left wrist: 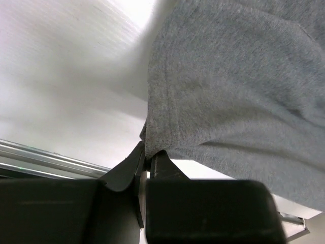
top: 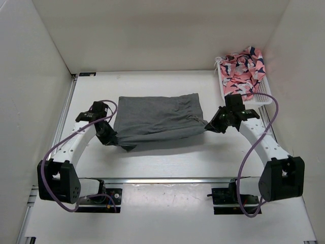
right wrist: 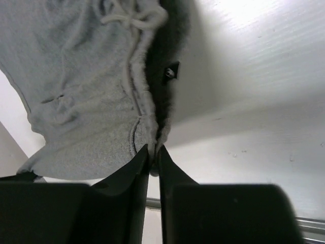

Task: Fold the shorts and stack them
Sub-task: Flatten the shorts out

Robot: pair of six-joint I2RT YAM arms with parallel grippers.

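On a white table (top: pixel 167 162), the grey shorts (top: pixel 157 119) lie spread at the centre, stretched between both arms. A white basket (top: pixel 223 84) at the far right corner holds a pink patterned cloth (top: pixel 244 68). The left gripper (top: pixel 112 138) pinches the shorts' near-left hem corner; the right gripper (top: pixel 208 126) is pressed together on the waistband edge, below the drawstring (right wrist: pixel 129 18).

The shorts (top: pixel 157 119) are plain mid-grey on a white table (top: pixel 167 162). The cloth (top: pixel 245 66) in the white basket (top: pixel 261 98) is patterned pink, white and navy.
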